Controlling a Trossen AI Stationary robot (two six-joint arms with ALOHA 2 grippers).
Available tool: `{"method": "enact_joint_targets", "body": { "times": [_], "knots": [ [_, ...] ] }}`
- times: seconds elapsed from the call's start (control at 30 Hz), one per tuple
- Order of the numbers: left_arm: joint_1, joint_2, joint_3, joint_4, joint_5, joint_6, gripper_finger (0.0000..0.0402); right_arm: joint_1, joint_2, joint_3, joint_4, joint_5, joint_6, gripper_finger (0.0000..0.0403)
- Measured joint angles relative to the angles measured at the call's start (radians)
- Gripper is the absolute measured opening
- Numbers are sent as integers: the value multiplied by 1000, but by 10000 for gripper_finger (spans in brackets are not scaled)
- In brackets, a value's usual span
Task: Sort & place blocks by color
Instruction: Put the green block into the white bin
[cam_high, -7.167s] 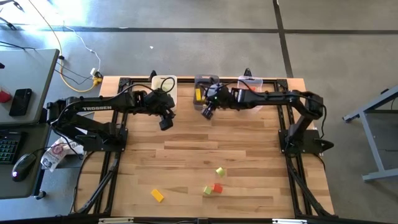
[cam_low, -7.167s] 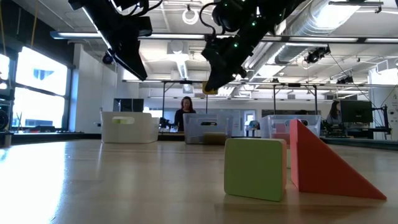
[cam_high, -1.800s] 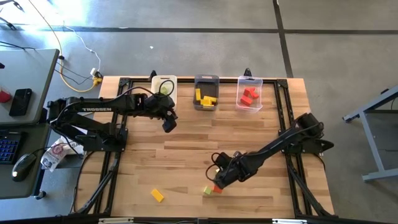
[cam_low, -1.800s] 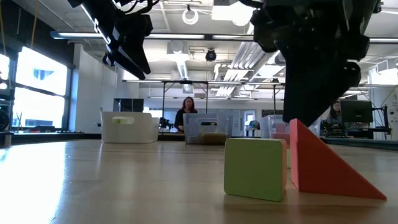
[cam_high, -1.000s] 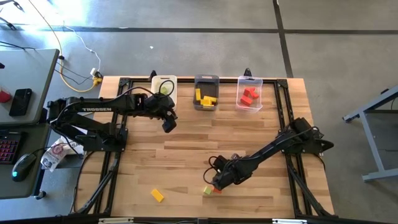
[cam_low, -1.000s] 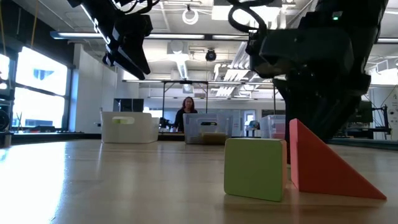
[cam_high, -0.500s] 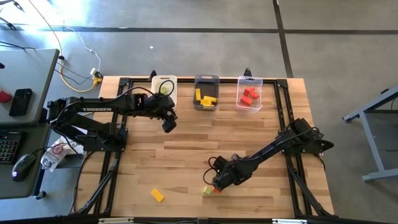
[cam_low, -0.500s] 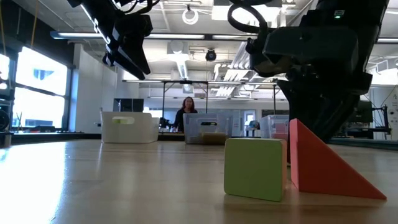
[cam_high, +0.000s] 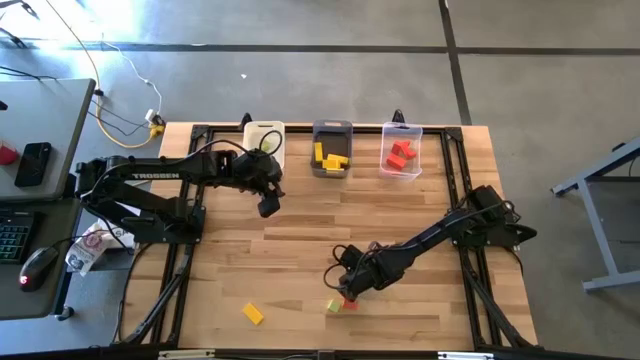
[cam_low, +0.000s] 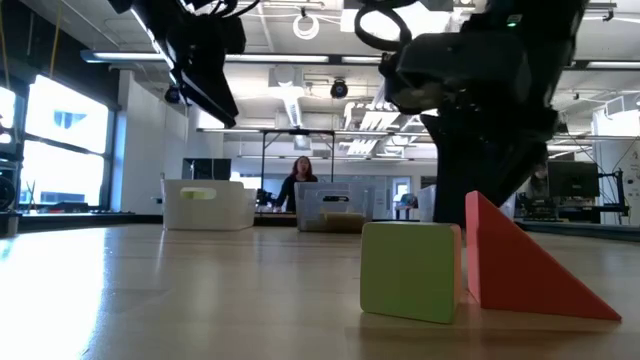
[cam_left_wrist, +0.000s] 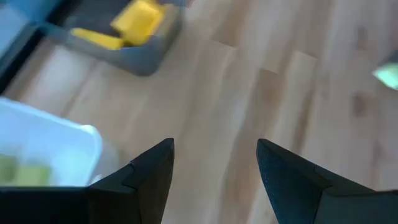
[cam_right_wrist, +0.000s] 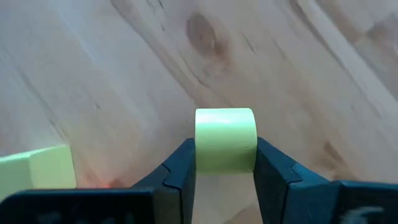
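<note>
My right gripper (cam_high: 345, 280) is low over the table's near middle, shut on a small light green block (cam_right_wrist: 225, 142). A second light green block (cam_high: 333, 306) and a red wedge block (cam_high: 349, 300) rest on the table just nearer; they also show in the low view, green (cam_low: 410, 270) and red (cam_low: 520, 265). A yellow block (cam_high: 253, 314) lies near the front left. My left gripper (cam_high: 267, 205) is open and empty, raised above the table near the white bin (cam_high: 265, 140); its open fingers show in the left wrist view (cam_left_wrist: 214, 149). My right gripper pinches the light green block by two opposite sides (cam_right_wrist: 202, 149) between its two fingers (cam_right_wrist: 183, 165). The fingers slant down at it from the table's right side. I cannot tell whether the block is clear of the table.
Three bins stand along the far edge: the white one, a dark grey one (cam_high: 332, 150) with yellow blocks, and a clear one (cam_high: 402, 152) with red blocks. Bare wood lies between the bins and the loose blocks.
My right gripper has moved toward the table's near side and come down beside the red wedge and the second green block, which have stayed in place.
</note>
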Motion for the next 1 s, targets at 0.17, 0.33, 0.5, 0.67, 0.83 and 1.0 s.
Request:
{"method": "enact_joint_targets", "body": {
  "times": [0.17, 0.33, 0.5, 0.67, 0.83, 1.0],
  "knots": [
    [-24, 0, 0, 0, 90, 96, 214, -32, 0, 0, 41, -1, -64, 98],
    [-65, 0, 0, 1, 123, 170, 214, -76, -20, 1, 94, 1, -162, 98],
    [-105, 0, 0, 9, 124, 243, 214, -122, -61, 1, 129, 19, -266, 98],
    [-129, 0, 0, 47, 125, 243, 214, -168, -102, 2, 158, 33, -375, 98],
    [-141, 0, 0, 100, 124, 220, 214, -209, -125, 2, 203, 29, -503, 99],
    [-143, 0, 0, 127, 124, 220, 214, -246, -137, 2, 277, 23, -637, 99]
  ]
}}
